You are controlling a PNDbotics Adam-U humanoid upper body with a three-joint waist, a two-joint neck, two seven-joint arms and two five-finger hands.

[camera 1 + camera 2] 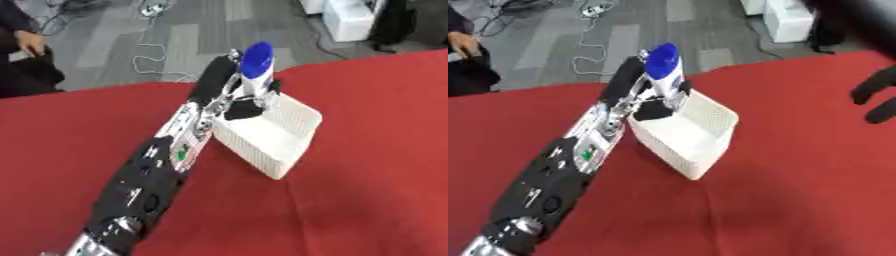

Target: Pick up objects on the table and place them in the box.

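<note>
Left hand (229, 95), fingers curled round a white bottle with a blue cap (256, 67), over the far rim of the white box (278, 135).

Bottle: upright, above the box's far-left corner, not yet inside. Box: near the table's far edge (367, 62), on red cloth. Right hand (877, 95): partly visible at the right edge, fingers unclear. Risk: released here, the bottle may strike the rim and topple outside.

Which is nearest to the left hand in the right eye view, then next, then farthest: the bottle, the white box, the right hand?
From the left hand:
1. Blue-capped bottle, in its grasp.
2. White box, just below it.
3. Right hand, at the right edge.
</note>
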